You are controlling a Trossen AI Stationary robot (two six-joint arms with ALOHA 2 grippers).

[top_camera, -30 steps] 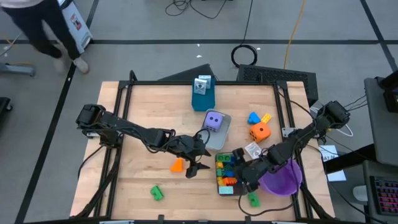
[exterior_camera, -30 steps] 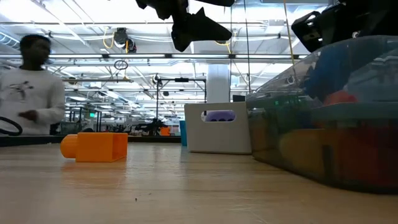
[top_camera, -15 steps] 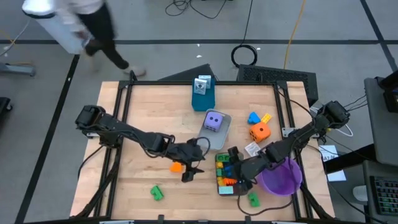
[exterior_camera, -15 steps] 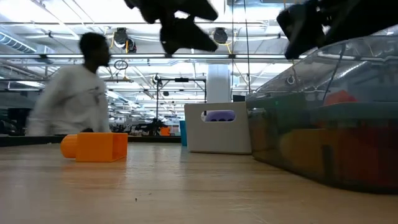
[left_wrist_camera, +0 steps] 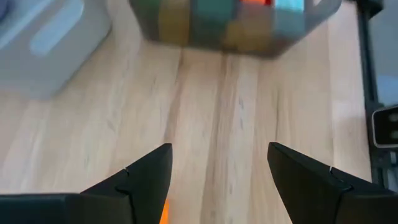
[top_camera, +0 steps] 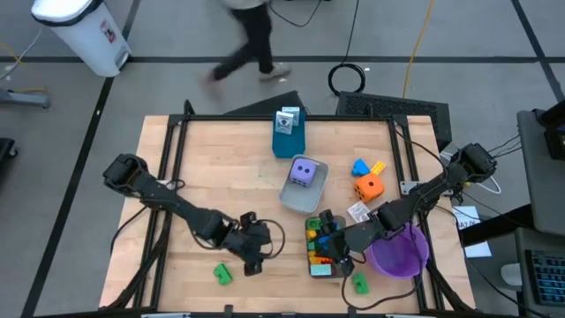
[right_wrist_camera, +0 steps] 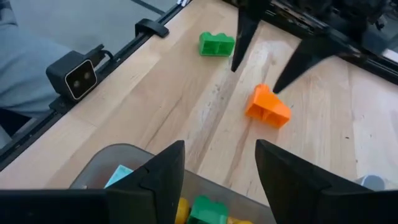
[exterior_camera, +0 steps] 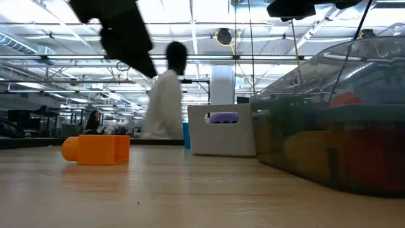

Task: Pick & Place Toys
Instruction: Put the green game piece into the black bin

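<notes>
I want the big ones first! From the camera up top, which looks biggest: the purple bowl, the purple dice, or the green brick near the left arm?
1. purple bowl
2. purple dice
3. green brick

- You see a grey floor (top_camera: 194,35) around the wooden table (top_camera: 229,159), with dark lines crossing it.
- A person (top_camera: 252,35) walks past the far side of the table; in the low view this person (exterior_camera: 166,95) stands before a large hall.
- A white bin (top_camera: 84,31) stands at the far left.
- Cables (top_camera: 349,78) lie coiled on the floor.
- Long ceiling lights (exterior_camera: 202,25) shine above.
</notes>
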